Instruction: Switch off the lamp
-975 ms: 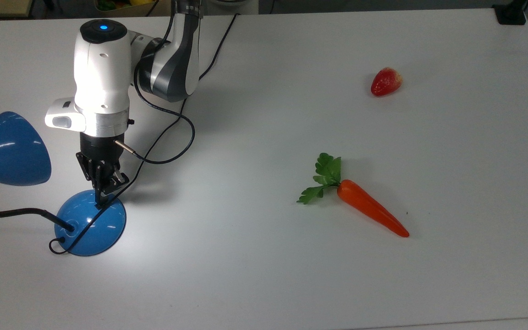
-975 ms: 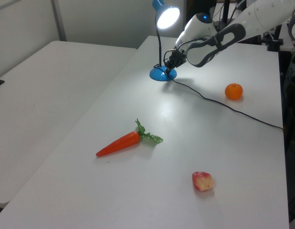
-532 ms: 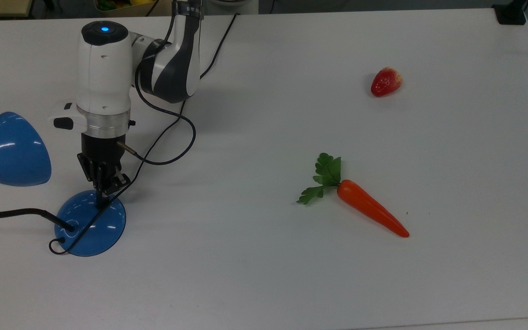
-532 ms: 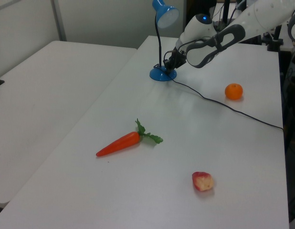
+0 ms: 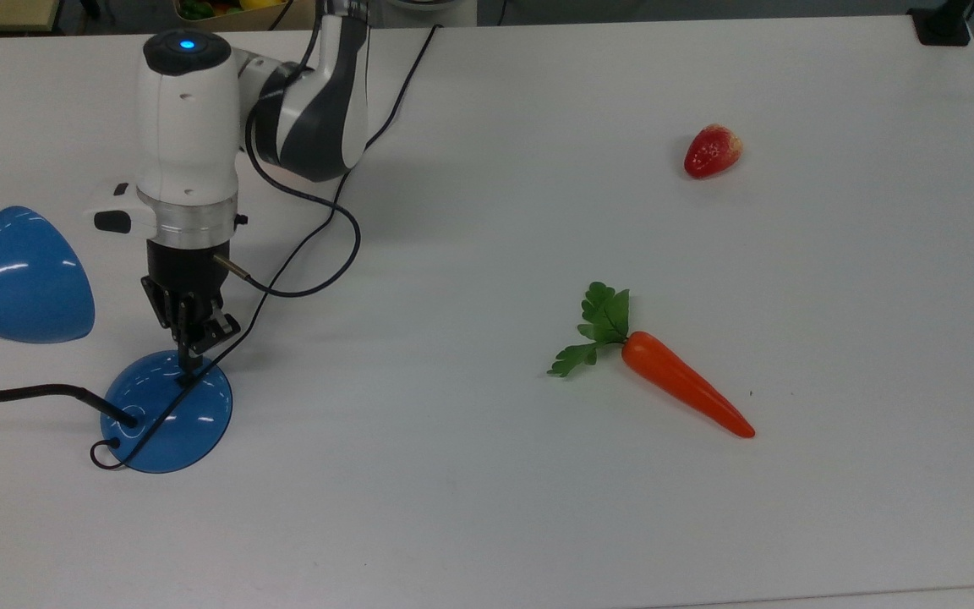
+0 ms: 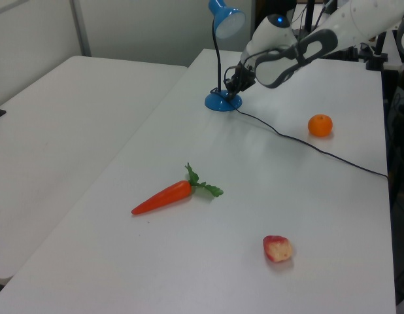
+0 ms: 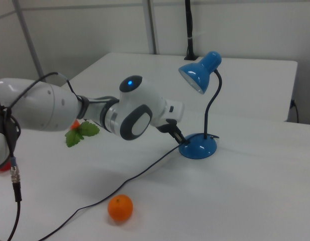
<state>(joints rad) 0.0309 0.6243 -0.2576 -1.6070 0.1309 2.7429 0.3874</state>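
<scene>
Colours on the white table (image 5: 487,524).
Lamp (image 5: 167,413) glossy blue, neck black; carrot (image 5: 686,394) orange, leaves green; strawberry (image 5: 712,150) red; orange (image 6: 319,125) orange; arm (image 5: 187,127) white and grey.

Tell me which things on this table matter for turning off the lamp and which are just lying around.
Part of the job:
- lamp, its shade dark now
- tool, just above the lamp's base

Just lying about:
- carrot
- strawberry
- orange
</scene>
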